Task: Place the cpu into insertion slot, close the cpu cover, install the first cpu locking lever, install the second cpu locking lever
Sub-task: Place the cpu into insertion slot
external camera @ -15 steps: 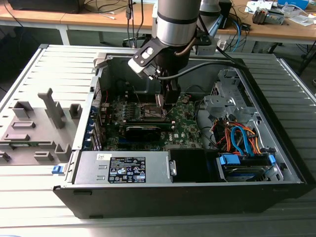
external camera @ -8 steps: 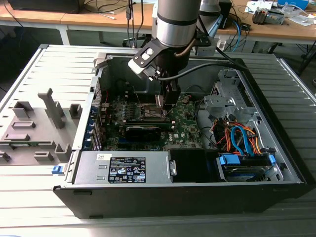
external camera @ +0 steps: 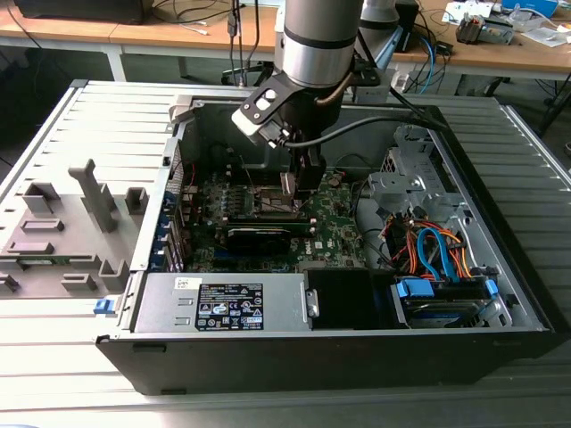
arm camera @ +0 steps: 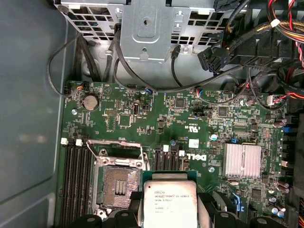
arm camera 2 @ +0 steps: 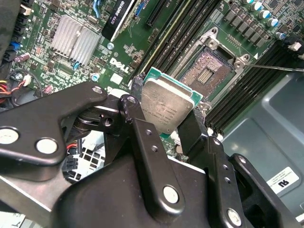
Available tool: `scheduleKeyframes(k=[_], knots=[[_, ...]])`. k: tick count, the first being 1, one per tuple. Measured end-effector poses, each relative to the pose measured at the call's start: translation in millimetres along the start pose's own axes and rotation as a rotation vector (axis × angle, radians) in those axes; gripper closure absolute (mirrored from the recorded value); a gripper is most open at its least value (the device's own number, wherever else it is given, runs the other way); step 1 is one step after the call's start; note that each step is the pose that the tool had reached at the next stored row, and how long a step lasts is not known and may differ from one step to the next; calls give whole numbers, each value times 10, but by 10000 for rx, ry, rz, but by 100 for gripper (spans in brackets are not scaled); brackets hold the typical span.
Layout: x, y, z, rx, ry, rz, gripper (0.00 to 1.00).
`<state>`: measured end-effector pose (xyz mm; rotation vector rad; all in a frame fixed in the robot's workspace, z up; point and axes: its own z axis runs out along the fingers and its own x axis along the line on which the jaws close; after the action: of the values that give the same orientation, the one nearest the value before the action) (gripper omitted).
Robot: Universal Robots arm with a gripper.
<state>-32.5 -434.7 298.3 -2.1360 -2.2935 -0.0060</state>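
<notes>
The hand (arm camera 2: 164, 110) was pinching the cpu (arm camera 2: 168, 107) by two opposite edges, one black finger (arm camera 2: 137, 97) on one side and the other on the far side. The chip's silvery metal face was turned toward the cameras in both wrist views, with its green edge showing along the rim. In the first wrist view the cpu (arm camera: 170, 204) hung between the fingertips of the hand (arm camera: 170, 213), lifted clear of the green motherboard (arm camera: 156, 118).

The insertion slot (arm camera: 116, 187) lay just beside the held chip and was bare: its dark brownish-gold contact field sat exposed inside the grey metal rim. In the second wrist view the insertion slot (arm camera 2: 209, 71) was a little way beyond the chip, and the two were apart. Rows of black memory slots (arm camera: 76, 180) ran along one side of the socket, and a silver finned heatsink (arm camera: 242, 160) stood on the board on the other side.

In the exterior view the arm reached down into an open computer case (external camera: 500, 267) lying on its side on a grey slatted desk (external camera: 53, 116). The hand (external camera: 299, 183) was low over the middle of the board, above a long black card (external camera: 259, 236). A labelled metal power supply (external camera: 223, 303) filled the case's near edge, and orange and blue cables (external camera: 437, 250) were bundled toward the exterior view's right.
</notes>
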Motion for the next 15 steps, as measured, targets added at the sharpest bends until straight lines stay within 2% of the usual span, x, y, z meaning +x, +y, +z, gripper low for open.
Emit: scheduleKeyframes(k=[15], knots=[[0, 0, 53, 0, 0, 0, 45]])
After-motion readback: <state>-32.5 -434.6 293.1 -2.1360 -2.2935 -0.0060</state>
